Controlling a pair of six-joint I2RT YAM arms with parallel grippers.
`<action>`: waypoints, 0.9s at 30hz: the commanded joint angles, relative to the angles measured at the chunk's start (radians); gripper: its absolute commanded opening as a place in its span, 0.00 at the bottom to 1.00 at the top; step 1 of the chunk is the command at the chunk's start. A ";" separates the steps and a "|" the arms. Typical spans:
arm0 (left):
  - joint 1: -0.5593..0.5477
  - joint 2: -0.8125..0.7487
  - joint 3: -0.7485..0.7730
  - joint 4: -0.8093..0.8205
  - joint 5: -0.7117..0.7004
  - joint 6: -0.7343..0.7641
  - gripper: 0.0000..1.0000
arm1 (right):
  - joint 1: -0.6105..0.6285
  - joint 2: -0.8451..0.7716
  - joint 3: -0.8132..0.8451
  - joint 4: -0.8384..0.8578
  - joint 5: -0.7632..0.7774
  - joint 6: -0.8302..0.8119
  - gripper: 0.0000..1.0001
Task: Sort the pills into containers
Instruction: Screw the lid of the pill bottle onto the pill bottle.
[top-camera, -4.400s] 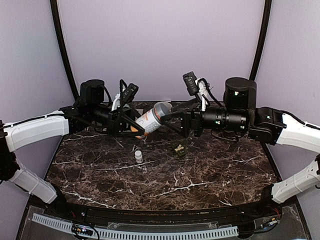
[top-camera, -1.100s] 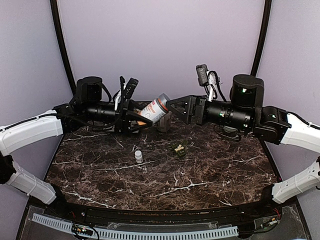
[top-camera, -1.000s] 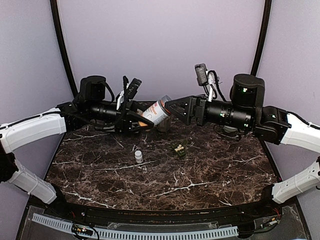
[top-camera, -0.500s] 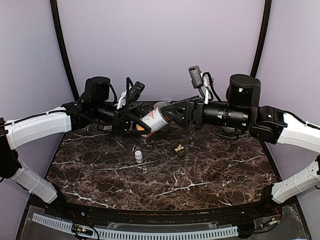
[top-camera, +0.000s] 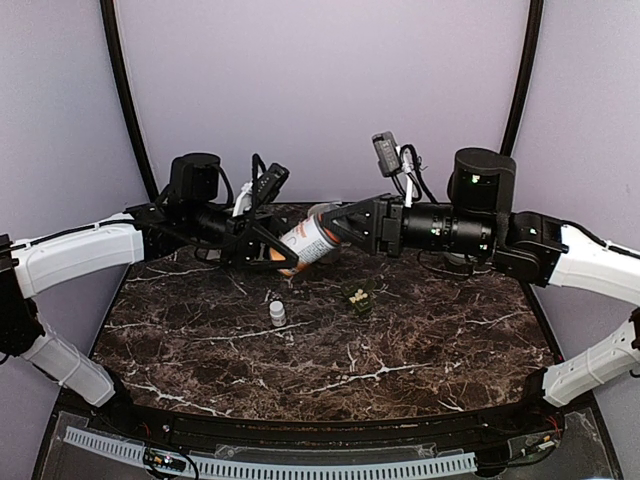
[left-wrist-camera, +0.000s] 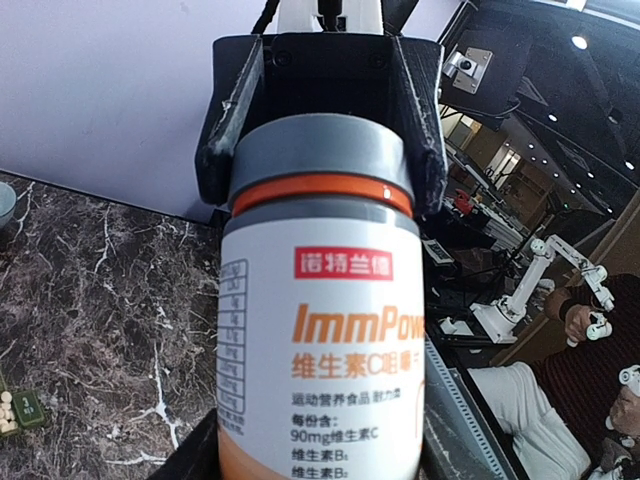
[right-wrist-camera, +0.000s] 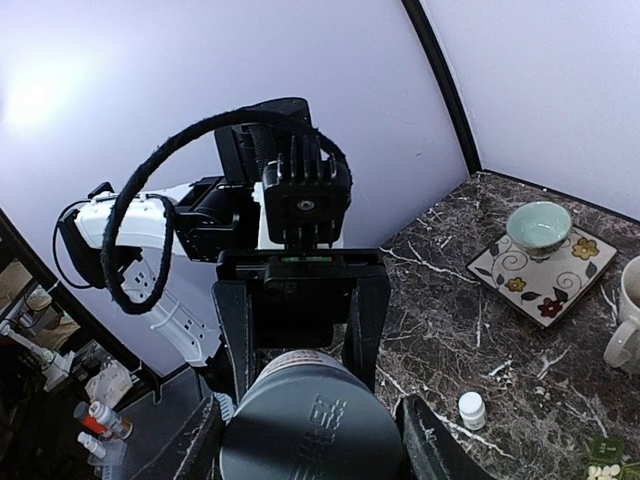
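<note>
Over marble table (top-camera: 400, 350), lilac walls (top-camera: 320, 80) | left fingers (right-wrist-camera: 365, 320) grip bottle (left-wrist-camera: 320, 330) | right fingers (left-wrist-camera: 228, 110) grip cap (left-wrist-camera: 318, 150)

pill bottle (left-wrist-camera: 320, 330): glossy white label, matt grey plastic cap, smooth orange band | fingers (left-wrist-camera: 232, 120) clamping its cap: matt black plastic, faintly ridged | table (top-camera: 400, 350) below the bottle: polished dark marble look, white veins | pill box (top-camera: 357, 296): dark green plastic | bowl (right-wrist-camera: 538, 225), mug (right-wrist-camera: 628, 320) beyond the bottle: glossy glazed ceramic | arm shell (top-camera: 75, 258): smooth white plastic

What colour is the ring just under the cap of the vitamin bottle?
Orange. The ring sits right below the grey cap, and it shows clearest in the left wrist view.
</note>
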 joint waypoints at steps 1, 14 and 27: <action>-0.001 -0.009 0.046 0.036 -0.010 0.018 0.00 | 0.000 0.032 0.025 0.003 -0.003 0.045 0.19; -0.133 -0.145 0.013 -0.036 -0.755 0.348 0.00 | -0.020 0.168 0.103 -0.184 0.158 0.423 0.00; -0.183 -0.230 -0.122 0.099 -1.013 0.409 0.00 | -0.047 0.235 0.135 -0.229 0.176 0.526 0.02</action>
